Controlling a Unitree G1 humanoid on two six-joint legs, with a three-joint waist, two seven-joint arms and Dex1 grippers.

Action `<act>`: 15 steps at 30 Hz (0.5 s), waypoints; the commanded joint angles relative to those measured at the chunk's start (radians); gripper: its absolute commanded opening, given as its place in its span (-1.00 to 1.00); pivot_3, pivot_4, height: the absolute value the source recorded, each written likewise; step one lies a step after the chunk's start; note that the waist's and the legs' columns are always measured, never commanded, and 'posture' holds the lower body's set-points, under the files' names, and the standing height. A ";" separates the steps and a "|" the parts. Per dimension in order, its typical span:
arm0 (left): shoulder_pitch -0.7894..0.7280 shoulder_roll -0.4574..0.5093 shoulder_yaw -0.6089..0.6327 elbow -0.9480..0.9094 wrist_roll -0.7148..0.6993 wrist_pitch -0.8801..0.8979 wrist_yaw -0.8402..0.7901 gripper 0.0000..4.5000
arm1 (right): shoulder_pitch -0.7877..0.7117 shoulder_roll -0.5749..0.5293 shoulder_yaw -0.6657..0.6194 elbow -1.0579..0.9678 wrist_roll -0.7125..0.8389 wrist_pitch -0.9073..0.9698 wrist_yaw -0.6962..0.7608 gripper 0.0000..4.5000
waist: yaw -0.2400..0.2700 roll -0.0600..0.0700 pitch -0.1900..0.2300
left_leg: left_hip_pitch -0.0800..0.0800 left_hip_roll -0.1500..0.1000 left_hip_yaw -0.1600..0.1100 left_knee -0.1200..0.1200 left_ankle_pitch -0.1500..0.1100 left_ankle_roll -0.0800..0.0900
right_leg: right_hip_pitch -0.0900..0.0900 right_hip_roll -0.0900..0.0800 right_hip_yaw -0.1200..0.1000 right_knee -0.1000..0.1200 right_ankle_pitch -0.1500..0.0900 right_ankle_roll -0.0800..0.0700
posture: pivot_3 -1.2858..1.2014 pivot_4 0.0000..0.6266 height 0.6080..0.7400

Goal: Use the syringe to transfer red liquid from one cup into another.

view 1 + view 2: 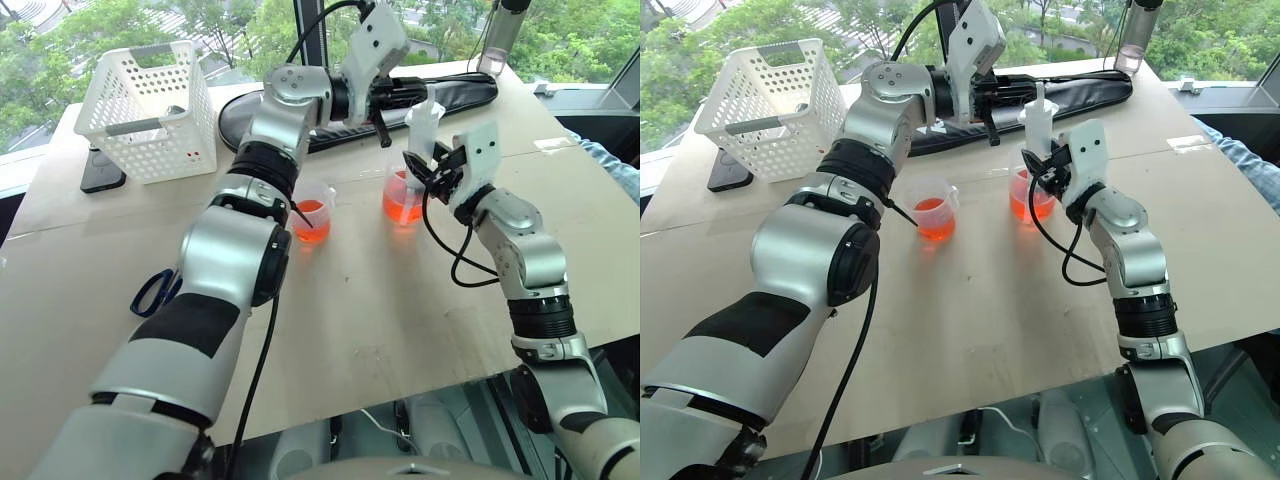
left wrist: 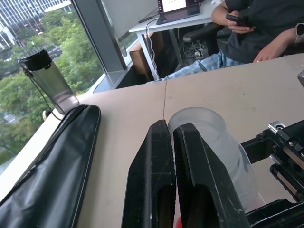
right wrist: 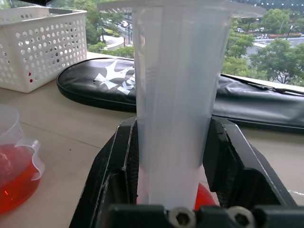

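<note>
The syringe (image 1: 424,125) stands upright, its clear barrel (image 3: 173,95) clamped between the black fingers of my right gripper (image 1: 432,165). Its lower end is down inside the larger cup (image 1: 403,197), which holds red liquid (image 1: 402,210); the tip is hidden. The smaller cup (image 1: 312,218), with a pouring lip, sits to the left and also holds red liquid (image 3: 12,178). My left gripper (image 1: 385,138) reaches across from the left. It is shut on the thin plunger at the syringe's top (image 2: 204,133).
Both cups stand on a tan table (image 1: 380,320). A white basket (image 1: 145,110) and a phone (image 1: 100,172) are at the far left, and blue scissors (image 1: 152,293) lie near my left arm. A black bag (image 1: 450,95) and bottle (image 1: 500,40) lie behind. A person (image 2: 256,28) sits beyond the table's right edge.
</note>
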 commanded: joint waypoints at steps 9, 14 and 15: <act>-0.090 0.021 0.050 -0.003 -0.017 -0.019 0.054 -1.00 | 0.012 0.020 0.034 -0.035 -0.003 0.020 0.016 -0.35 | 0.000 0.000 0.000 | 0.000 0.000 0.000 0.000 0.000 0.000 | 0.000 0.000 0.000 0.000 0.000 0.000 | 0.03 -0.52 0.75; -0.104 0.023 0.058 0.005 -0.016 -0.022 0.060 -1.00 | 0.014 0.022 0.034 -0.036 -0.006 0.023 0.017 -0.35 | 0.000 0.000 0.000 | 0.000 0.000 0.000 0.000 0.000 0.000 | 0.000 0.000 0.000 0.000 0.000 0.000 | 0.03 -0.52 0.75; -0.106 0.023 0.060 0.006 -0.016 -0.022 0.061 -1.00 | 0.014 0.022 0.034 -0.036 -0.006 0.024 0.017 -0.35 | 0.000 0.000 0.000 | 0.000 0.000 0.000 0.000 0.000 0.000 | 0.000 0.000 0.000 0.000 0.000 0.000 | 0.03 -0.52 0.75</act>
